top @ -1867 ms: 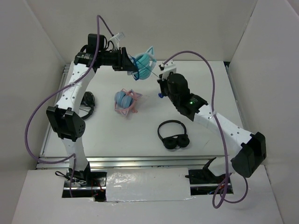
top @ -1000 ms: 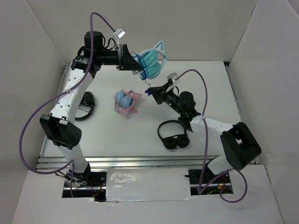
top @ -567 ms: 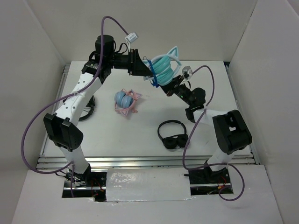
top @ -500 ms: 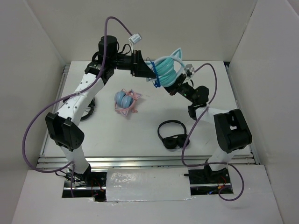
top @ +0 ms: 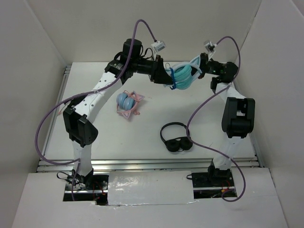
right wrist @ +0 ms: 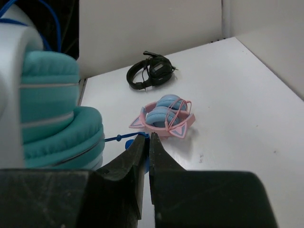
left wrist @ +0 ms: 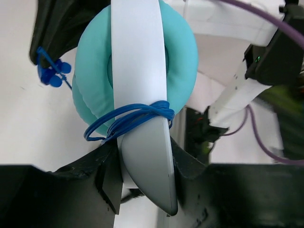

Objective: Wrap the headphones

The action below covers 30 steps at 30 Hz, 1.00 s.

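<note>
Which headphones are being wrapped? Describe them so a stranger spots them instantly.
Look above the far part of the white table, where the two arms meet. There, clamped in the left fingers, hang the headphones: teal round cups, a pale band, blue cable looped around it. The pink-and-blue pair and the black pair lie flat on the table.
</note>
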### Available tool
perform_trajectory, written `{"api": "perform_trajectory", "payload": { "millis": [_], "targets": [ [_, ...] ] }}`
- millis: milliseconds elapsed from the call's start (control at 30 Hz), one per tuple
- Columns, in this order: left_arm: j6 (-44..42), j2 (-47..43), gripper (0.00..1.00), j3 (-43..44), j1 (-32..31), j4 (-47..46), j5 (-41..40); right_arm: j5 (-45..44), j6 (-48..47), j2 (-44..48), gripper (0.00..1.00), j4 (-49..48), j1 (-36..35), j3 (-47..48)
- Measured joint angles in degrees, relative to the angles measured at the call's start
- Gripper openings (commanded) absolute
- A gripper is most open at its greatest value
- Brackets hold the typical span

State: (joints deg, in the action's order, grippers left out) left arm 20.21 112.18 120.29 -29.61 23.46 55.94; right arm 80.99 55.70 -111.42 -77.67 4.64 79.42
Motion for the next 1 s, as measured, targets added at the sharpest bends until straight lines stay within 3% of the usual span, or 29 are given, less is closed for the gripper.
{"api": "perform_trajectory", "payload": {
  "millis": [100,233,533,1000],
  "targets": [
    [-8.3,-0.7,0.0,4.6,-3.5,6.3,-5.7,4.1,1.6,-0.5,0.0,0.6,0.5,6.8],
    [-15.9,-4.6,0.0,4.1,-7.4,8.8,-12.8,8.9,2.8,-0.5,0.0,0.6,0.4,15.1],
    [-24.3,-8.0,0.0,4.6,-12.4,5.4,-24.8,8.9,2.8,-0.4,0.0,0.7,0.1,35.4],
    [-26.8,-2.3,0.0,5.6,-10.8,13.1,-24.0,8.9,3.7,4.2,0.0,1.2,-0.4,14.3]
  ]
}}
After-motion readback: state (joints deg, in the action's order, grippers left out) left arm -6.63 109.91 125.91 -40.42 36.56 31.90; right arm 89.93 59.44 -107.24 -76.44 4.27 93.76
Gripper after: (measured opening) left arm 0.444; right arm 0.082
